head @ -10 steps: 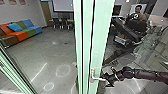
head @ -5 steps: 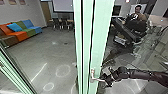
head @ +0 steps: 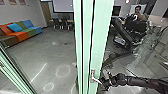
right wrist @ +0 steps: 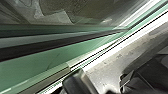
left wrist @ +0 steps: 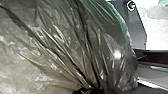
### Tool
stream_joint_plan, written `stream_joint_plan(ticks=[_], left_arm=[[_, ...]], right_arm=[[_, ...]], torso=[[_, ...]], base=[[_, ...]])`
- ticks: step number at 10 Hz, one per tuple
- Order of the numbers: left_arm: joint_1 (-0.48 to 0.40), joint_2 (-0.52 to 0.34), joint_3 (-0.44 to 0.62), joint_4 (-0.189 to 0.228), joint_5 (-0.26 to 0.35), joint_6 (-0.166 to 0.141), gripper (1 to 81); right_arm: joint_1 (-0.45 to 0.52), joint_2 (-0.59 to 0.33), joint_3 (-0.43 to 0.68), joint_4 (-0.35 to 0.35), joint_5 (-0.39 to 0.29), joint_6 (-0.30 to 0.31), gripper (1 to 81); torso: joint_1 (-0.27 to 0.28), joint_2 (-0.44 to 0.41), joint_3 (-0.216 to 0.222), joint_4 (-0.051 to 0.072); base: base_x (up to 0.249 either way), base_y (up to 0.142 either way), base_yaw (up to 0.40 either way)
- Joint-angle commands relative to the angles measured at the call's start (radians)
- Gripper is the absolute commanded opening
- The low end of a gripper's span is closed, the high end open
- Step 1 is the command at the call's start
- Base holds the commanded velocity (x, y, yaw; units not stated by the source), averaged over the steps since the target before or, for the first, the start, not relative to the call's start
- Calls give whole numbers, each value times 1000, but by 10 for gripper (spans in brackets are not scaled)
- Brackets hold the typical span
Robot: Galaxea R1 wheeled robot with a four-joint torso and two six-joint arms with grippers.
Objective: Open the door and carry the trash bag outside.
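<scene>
In the head view my right gripper is at the free end of the silver lever handle on the pale green door frame. The lever slants downward there; whether the fingers hold it is hard to tell. What looks like the handle is close up in the right wrist view, beside the door's metal edge. In the left wrist view the translucent trash bag looms large, its folds drawn together at my left gripper, which is shut on it.
Past the glass on the left is a grey floor with a colourful sofa and several dark chairs. A person with a control rig appears at upper right. Another green frame stands at lower left.
The handle's lever has tilted further down, and my right gripper has shifted slightly left and lower with it. The door frame stays in place.
</scene>
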Motion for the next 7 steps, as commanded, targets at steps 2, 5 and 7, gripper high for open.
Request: stream_joint_plan(ticks=[2,5,7], left_arm=[[-27,3,6,1,71,0,10],[-26,2,6,1,71,0,10],[-24,3,6,1,71,0,10]], right_arm=[[-161,16,-143,11,44,19,811],[-282,-22,-170,1,351,14,811],[-316,-29,-180,1,395,14,811]], torso=[[0,0,0,0],[0,0,2,0],[0,0,2,0]], base=[[0,0,0],[0,0,0],[0,0,0]])
